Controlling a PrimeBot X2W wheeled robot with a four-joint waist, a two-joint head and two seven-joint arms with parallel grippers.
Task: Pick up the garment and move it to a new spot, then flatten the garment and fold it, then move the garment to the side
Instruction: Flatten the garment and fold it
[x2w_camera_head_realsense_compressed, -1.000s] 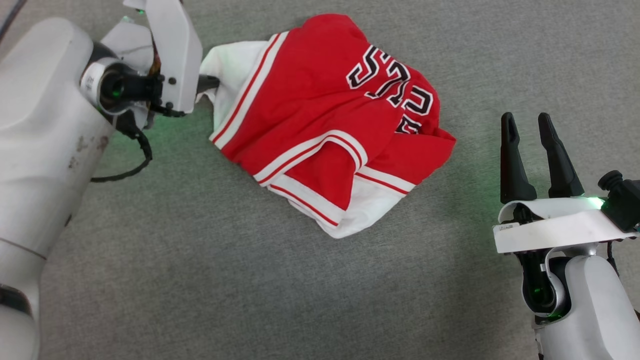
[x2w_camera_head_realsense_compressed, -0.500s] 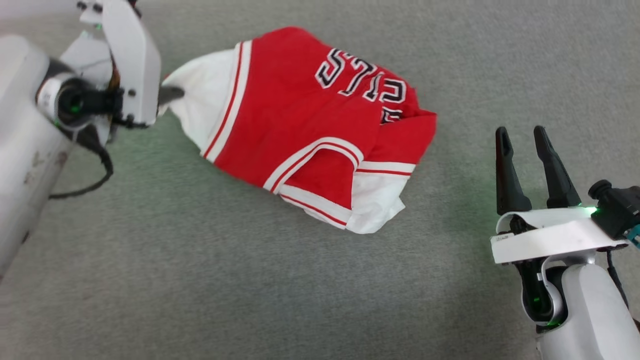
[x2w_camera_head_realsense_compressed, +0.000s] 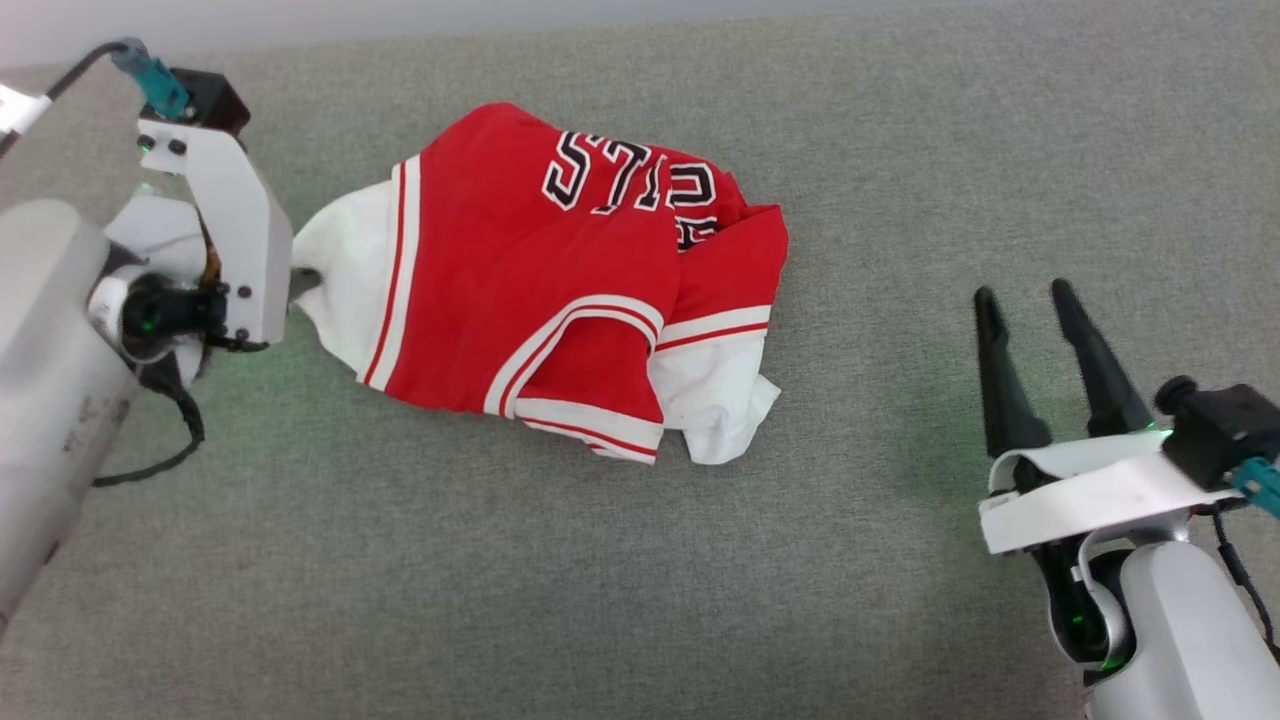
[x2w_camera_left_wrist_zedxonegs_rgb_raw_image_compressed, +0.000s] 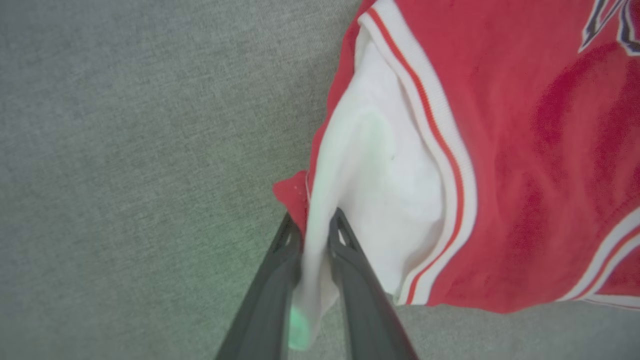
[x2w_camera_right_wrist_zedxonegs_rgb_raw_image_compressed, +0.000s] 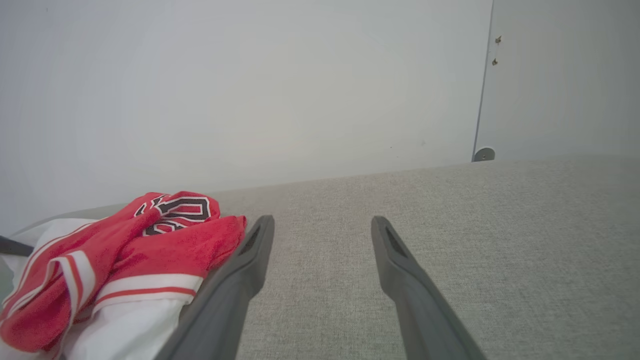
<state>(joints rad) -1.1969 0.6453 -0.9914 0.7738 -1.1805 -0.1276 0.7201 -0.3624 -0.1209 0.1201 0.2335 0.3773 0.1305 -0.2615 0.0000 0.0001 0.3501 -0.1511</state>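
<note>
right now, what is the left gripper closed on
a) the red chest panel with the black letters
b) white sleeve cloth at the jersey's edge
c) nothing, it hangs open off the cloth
b: in the left wrist view the left gripper has its two dark fingers pinched on the white sleeve of the garment, well away from the lettered chest.

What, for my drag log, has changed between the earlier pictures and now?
The left tool, shut on the white sleeve, has dragged the garment toward the robot's left, widening its gap from the right tool; the cloth has stretched and its letters have turned. The head camera shifted too. Unchanged: the left grip holds, and the right tool stays open, idle and clear of the garment.
</note>
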